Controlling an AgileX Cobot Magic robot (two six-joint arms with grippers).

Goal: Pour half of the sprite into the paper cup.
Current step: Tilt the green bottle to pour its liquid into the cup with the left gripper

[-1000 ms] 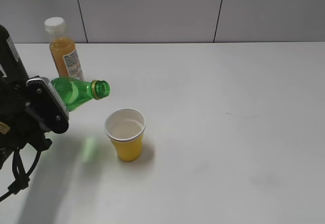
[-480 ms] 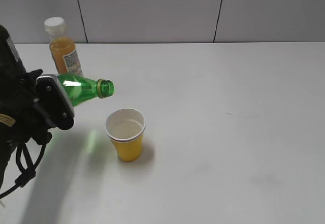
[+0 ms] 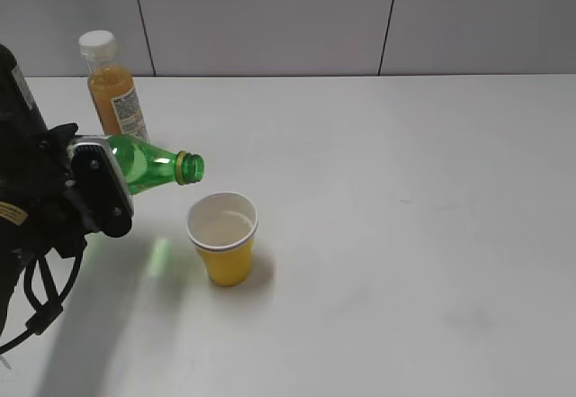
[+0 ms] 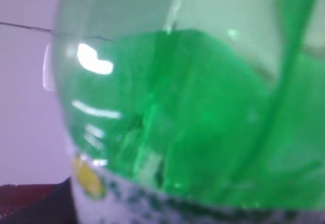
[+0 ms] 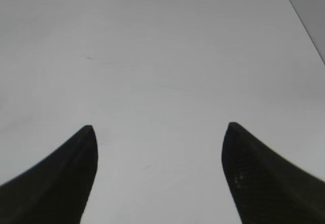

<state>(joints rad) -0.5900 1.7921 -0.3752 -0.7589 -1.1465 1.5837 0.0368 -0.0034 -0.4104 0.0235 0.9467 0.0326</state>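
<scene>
The sprite (image 3: pixel 151 165), a green uncapped bottle, lies tilted almost level in the air with its open mouth pointing right. The mouth hangs just above and left of the yellow paper cup (image 3: pixel 223 242), which stands upright on the table. No stream shows between them. My left gripper (image 3: pixel 101 187) is shut on the sprite's body. In the left wrist view the sprite (image 4: pixel 193 117) fills the frame, with green liquid and the edge of a pale label, and hides the fingers. My right gripper (image 5: pixel 158 130) is open over bare table and holds nothing.
An orange-juice bottle (image 3: pixel 113 88) with a white cap stands upright at the back left, just behind the sprite. The white table (image 3: pixel 405 217) stretches right of the cup. A grey wall runs along the back edge.
The left arm has carried the sprite a little to the right. Its mouth has dipped lower, closer to the cup's rim. The cup and the right gripper have not moved.
</scene>
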